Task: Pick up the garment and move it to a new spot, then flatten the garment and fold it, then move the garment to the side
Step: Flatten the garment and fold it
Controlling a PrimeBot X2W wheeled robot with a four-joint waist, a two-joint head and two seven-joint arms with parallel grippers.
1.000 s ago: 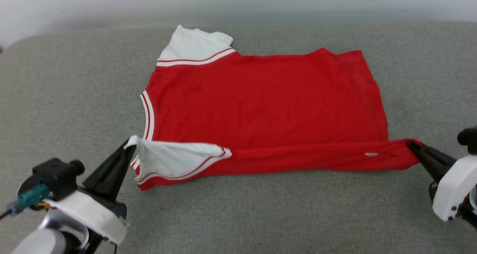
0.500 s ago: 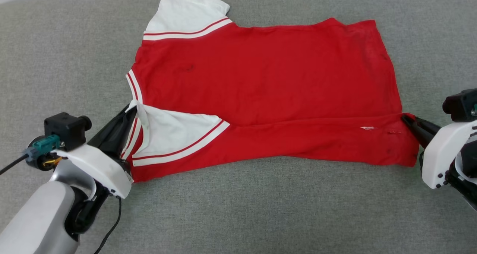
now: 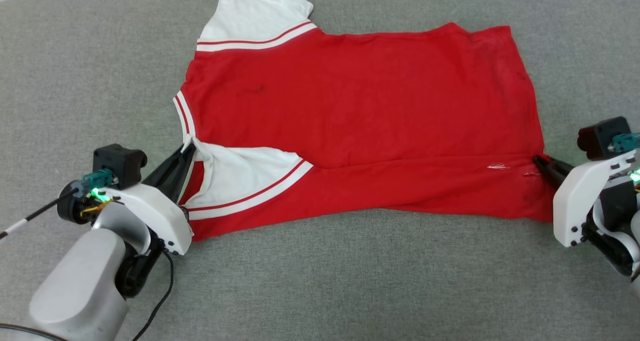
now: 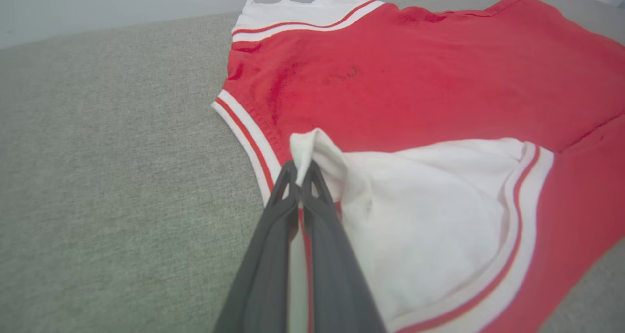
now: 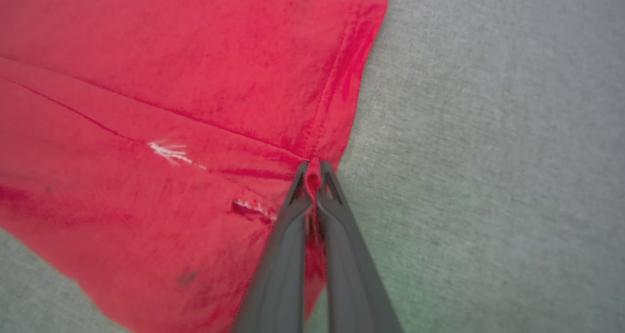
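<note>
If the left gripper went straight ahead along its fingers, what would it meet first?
Probably the garment itself: the left gripper pinches its white sleeve, with red cloth just beyond.

I look down on a grey woven upholstered surface (image 3: 340, 281) that runs from edge to edge of the head view. In the left wrist view its far edge rounds off along the upper left of the frame, with a pale plain wall (image 4: 107, 6) behind it. In the right wrist view the same grey weave covers the right half.
</note>
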